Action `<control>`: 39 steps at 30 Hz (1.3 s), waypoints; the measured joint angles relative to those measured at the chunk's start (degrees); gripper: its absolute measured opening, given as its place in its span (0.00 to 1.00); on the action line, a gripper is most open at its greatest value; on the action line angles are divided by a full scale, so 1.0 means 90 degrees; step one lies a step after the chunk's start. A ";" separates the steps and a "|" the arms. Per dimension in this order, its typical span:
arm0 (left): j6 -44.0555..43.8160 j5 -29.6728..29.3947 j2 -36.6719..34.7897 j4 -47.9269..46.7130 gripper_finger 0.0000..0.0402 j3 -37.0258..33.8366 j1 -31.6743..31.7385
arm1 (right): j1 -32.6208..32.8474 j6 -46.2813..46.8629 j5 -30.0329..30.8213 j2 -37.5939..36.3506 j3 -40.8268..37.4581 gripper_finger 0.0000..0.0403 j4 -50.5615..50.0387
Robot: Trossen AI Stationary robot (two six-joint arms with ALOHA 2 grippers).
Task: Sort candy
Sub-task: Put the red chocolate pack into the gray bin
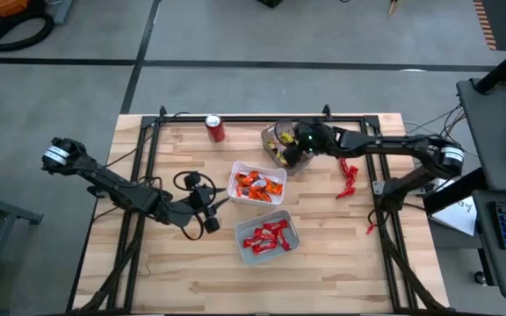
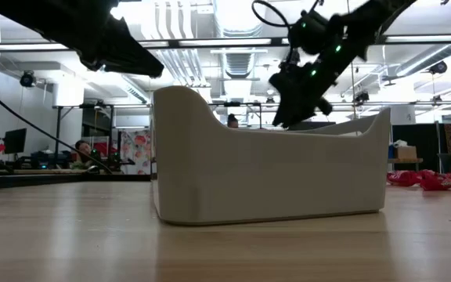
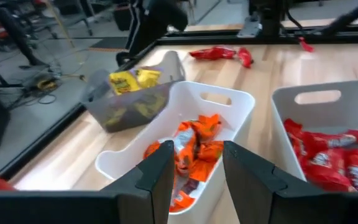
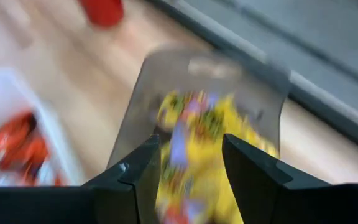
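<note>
Candy in three trays near the table's middle. Orange-wrapped pieces fill the white tray (image 1: 256,183); red-wrapped pieces (image 1: 266,236) lie in the light grey tray (image 1: 267,234) just beside it toward the near edge; yellow pieces (image 3: 134,79) sit in the grey translucent tray (image 1: 281,146) nearer the far rail. A loose bunch of red wrappers (image 1: 349,175) lies on the bare wood, apart from the trays, with another small red piece (image 1: 370,228) by the right rail. The red soda can (image 1: 215,129) stands apart near the far edge.

Right gripper (image 1: 299,149) hangs over the grey tray; in its wrist view the fingers (image 4: 132,177) stand parted with yellow candy visible through the gap and nothing pinched between them. Left gripper (image 1: 211,213) hovers beside the orange tray, fingers (image 3: 157,174) apart, nothing held.

Handling, as judged: each sweet looks very light, soft-bodied, in slick crinkly foil. Likely to slide off pads or twist when nipped at a loose end. Wrappers overlap in heaps, so a pinch may lift two at once. Crushing risk seems low; dropping risk higher.

Where to grip: across the plump middle of a single piece lying on top or alone, fingers closing on the narrow sides. The red ones on open wood look easiest, with clear room around them, though flat pieces may need fingertips close to the tabletop.
</note>
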 joint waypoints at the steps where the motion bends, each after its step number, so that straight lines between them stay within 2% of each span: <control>1: 0.0004 0.0086 0.0000 -0.0007 0.30 0.0000 0.0000 | 0.0071 0.0145 -0.0056 -0.0102 0.0069 0.41 -0.0408; 5: 0.0053 0.0119 0.0000 -0.0005 0.30 -0.0002 0.0007 | 0.0469 0.0822 -0.0104 -0.0508 0.0316 0.40 -0.2143; 9: 0.0248 0.0119 0.0000 -0.0005 0.30 -0.0002 0.0010 | 0.0927 0.1546 -0.0654 -0.0760 0.0492 0.41 -0.3898; 12: 0.0430 0.0119 0.0000 -0.0005 0.30 -0.0002 0.0009 | 0.1306 0.1161 -0.1097 -0.0782 0.0509 0.42 -0.5290; 16: 0.0810 0.0121 0.0002 -0.0003 0.30 -0.0002 0.0010 | 0.1878 0.0907 -0.1185 -0.0628 0.0372 0.45 -0.6637; 22: 0.1149 0.0122 0.0002 0.0005 0.30 -0.0002 0.0010 | 0.2522 -0.0073 -0.1188 -0.0352 0.0010 0.47 -0.6824; 27: 0.1151 0.0122 0.0002 0.0010 0.30 -0.0002 0.0010 | 0.2534 -0.0160 -0.1104 -0.0003 -0.0255 0.45 -0.6740; 31: 0.1151 0.0122 0.0002 0.0010 0.30 -0.0002 0.0010 | 0.2520 -0.0291 -0.0743 0.0351 -0.0438 0.44 -0.6639; 35: 0.1151 0.0122 0.0002 0.0010 0.30 -0.0002 0.0010 | 0.2524 -0.0308 -0.0634 0.0661 -0.0569 0.44 -0.6056; 39: 0.1149 0.0123 0.0002 0.0015 0.30 -0.0012 0.0010 | 0.2512 -0.0338 -0.0353 0.0997 -0.0614 0.37 -0.5799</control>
